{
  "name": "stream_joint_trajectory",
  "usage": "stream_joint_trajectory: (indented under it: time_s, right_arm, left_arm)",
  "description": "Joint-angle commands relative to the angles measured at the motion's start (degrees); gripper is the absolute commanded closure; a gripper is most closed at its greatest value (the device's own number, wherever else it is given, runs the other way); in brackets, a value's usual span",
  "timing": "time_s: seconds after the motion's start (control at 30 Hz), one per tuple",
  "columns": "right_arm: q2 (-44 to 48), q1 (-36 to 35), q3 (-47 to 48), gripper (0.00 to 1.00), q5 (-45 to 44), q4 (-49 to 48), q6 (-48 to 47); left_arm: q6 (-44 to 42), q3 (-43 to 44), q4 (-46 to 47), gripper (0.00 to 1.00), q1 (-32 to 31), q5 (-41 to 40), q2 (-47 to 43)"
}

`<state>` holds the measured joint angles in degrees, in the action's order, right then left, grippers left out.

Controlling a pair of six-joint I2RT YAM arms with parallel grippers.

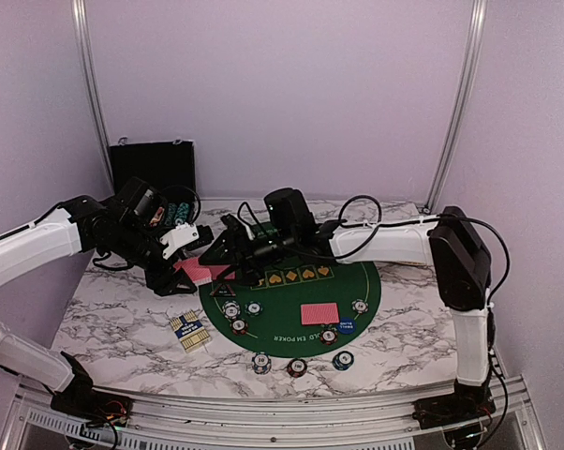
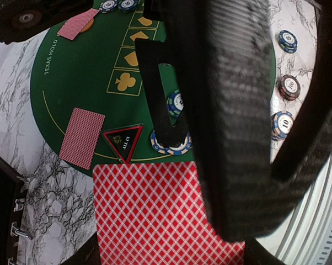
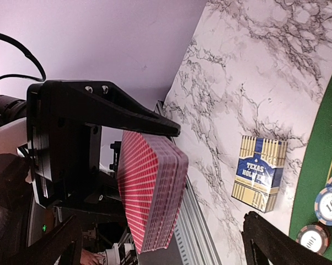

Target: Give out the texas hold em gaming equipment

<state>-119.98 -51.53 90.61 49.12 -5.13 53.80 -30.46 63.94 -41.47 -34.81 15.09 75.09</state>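
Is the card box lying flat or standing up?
Lying flat. The card box rests on the table, its printed front facing up.

- Tabletop: marbled, carrying one round green poker mat.
- Single card: red back up, on the mat.
- Three chips: in a row just off the mat's near edge.
- Card box: left of the mat.
- Left pincer: holds the red-backed deck.
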Motion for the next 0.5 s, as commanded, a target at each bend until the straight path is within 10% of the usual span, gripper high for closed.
stream_joint_trajectory:
  time_s: [0.0,0.47]
  right_arm:
    - [-2.89,-0.97,4.44,0.01,1.95,-3.05,2.06]
    - [-9.44,-2.31,10.37,0.01,3.45,-3.92,4.66]
  left_arm:
    - [-0.04,1.71,0.21,0.99,0.35,0.72,0.55]
    - [0.04,1.71,0.19,0.99,0.35,0.86,0.45]
